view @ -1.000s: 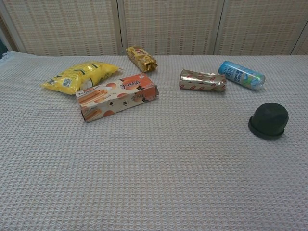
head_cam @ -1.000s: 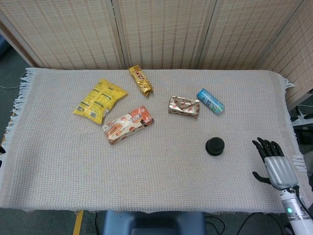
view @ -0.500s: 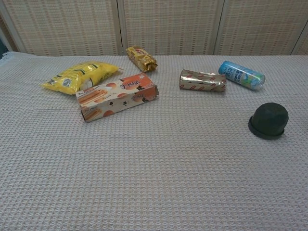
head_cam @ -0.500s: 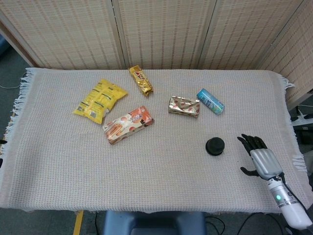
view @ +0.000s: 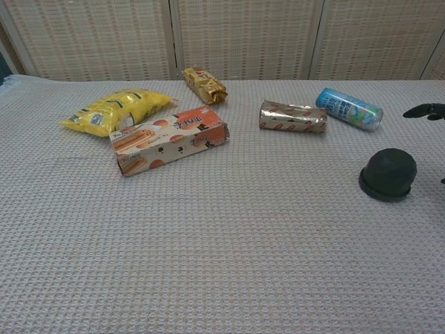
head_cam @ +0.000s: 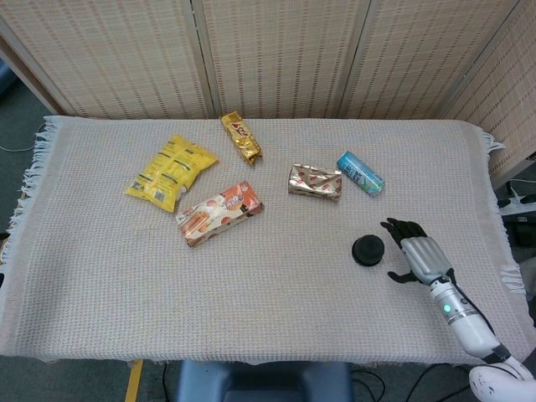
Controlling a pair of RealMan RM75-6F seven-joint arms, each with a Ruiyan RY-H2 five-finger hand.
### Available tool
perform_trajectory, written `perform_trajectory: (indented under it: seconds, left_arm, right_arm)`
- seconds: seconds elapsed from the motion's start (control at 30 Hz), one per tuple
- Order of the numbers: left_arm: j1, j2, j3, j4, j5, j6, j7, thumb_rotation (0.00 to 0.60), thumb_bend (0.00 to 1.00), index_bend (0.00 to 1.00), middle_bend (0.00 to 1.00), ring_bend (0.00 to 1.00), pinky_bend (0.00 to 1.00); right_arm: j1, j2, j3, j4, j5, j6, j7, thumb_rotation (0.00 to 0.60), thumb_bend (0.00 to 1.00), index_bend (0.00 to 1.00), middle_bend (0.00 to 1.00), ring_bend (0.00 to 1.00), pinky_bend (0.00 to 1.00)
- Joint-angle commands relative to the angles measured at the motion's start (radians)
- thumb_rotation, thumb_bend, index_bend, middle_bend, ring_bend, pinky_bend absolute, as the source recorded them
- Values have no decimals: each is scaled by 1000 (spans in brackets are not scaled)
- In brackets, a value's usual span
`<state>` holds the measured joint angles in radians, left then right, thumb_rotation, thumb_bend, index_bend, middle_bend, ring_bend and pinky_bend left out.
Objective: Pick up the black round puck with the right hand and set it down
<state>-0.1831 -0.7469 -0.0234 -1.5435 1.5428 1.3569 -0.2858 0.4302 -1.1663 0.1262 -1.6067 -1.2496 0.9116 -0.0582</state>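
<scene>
The puck (head_cam: 368,249) is set on the surface (head_cam: 276,318) toward its right side, with the right hand (head_cam: 416,255) just beside it on the right, apart from it. Behind the puck are placed a can (head_cam: 360,173) and, left of it, a foil pack (head_cam: 315,182). Further left are found a box (head_cam: 220,213), a bag (head_cam: 171,171) and, rearmost, a wrapped bar (head_cam: 240,137).

The head view looks steeply down from above the near edge of the table covered in a beige woven cloth (head_cam: 276,327), taking in all four edges and the wicker screen (head_cam: 276,50) behind. The chest view sits lower and nearer, facing across the table (view: 208,264) toward that screen (view: 236,35); both share the far half.
</scene>
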Motion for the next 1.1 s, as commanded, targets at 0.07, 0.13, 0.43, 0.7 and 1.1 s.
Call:
perform_trajectory:
  seconds: [0.07,0.13,0.43,0.7,1.1]
  left_arm:
    - [1,8,2,-7,0,0,-1,600,437,171,0,0,152]
    - [4,9,1,-6,-1,7,-8,600,438,171,0,0,150]
    - [7,4,-5,-1,-11,15,-17,600,436,170,0,0,149]
    - [8,7,-11,-21,-40,5,11,600,437,170,0,0,152]
    - [12,11,-16,-29,-52,4,13,600,435,171,0,0,155]
  right_arm:
    - [67,-29,18,53,25,-111,71,600,150,0,0,0,0]
    - [87,-46,22,80,50,-141,74,600,149,0,0,0,0]
    - [167,-98,40,186,176,-258,79,600,142,0,0,0,0]
    - [224,-104,40,241,228,-415,151,600,142,0,0,0,2]
    - [224,-121,23,251,163,-404,202,600,141,37,41,48,90]
